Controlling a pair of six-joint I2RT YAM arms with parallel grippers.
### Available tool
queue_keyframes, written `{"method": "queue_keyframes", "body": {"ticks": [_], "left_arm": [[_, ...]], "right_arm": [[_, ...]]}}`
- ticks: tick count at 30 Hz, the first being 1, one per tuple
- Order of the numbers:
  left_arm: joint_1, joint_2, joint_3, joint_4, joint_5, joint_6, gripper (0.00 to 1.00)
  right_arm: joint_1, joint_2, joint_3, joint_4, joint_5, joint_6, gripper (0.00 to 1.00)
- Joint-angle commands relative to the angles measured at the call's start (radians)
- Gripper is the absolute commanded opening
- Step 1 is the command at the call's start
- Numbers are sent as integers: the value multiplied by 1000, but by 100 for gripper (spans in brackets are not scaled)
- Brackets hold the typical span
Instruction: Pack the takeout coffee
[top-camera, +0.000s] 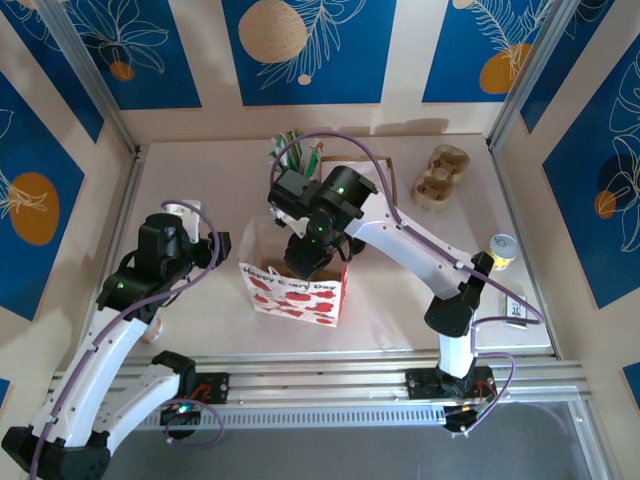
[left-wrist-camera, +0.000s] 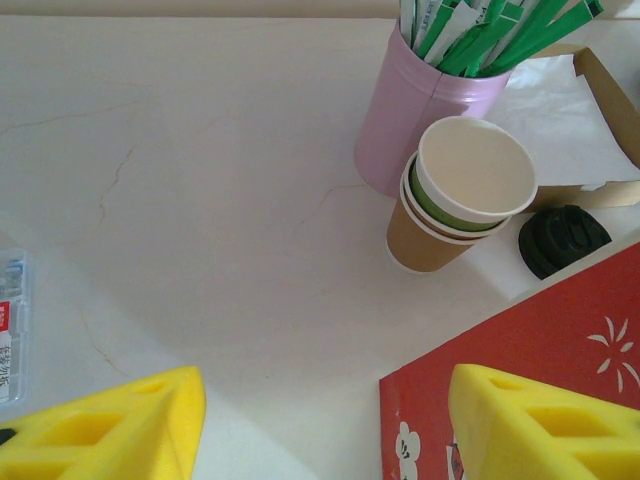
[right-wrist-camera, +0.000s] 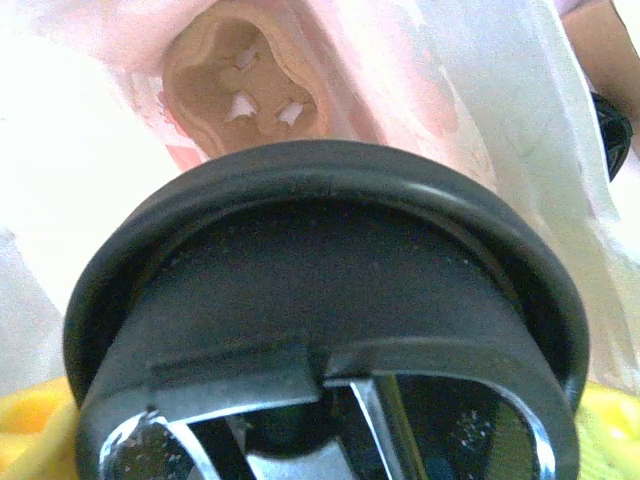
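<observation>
A: Biggest container first?

B: White gift bag with red shapes, centre of the overhead frame, mouth open. At its bottom, upper left in the right wrist frame: a pulp cup carrier.

A: And the takeout coffee?

B: Takeout coffee close to the right wrist lens, black lid up, inside the bag walls and above the carrier. Cup body hidden under the lid.

A: Held?

B: Yes. Right gripper down in the bag mouth, yellow fingers spread wide and pressed to both sides of the cup.

A: Other hand?

B: Left gripper at the bottom of its frame, fingers well apart, gripping nothing.

A: Smaller containers?

B: Upper right of the left wrist frame: brown cardboard box with a white paper sheet. Then a pink tin stuffed with green sachets. Just beside it, a tan cup with green and white cups nested inside. To the right, a loose black lid.

A: Any writing?

B: "Happy Every Day" in dark letters on the bag's front. Sachet print too small to read.
</observation>
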Motion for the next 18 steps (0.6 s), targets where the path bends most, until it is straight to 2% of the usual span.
{"method": "queue_keyframes", "body": {"ticks": [1,18], "left_arm": [[-9,4,14,-6,13,11,65],[-9,3,14,-8,12,13,65]], "right_arm": [[-8,-39,-41,-32,-17,-16,58],[-48,-36,-144,-39,-26,-10,57]]}}
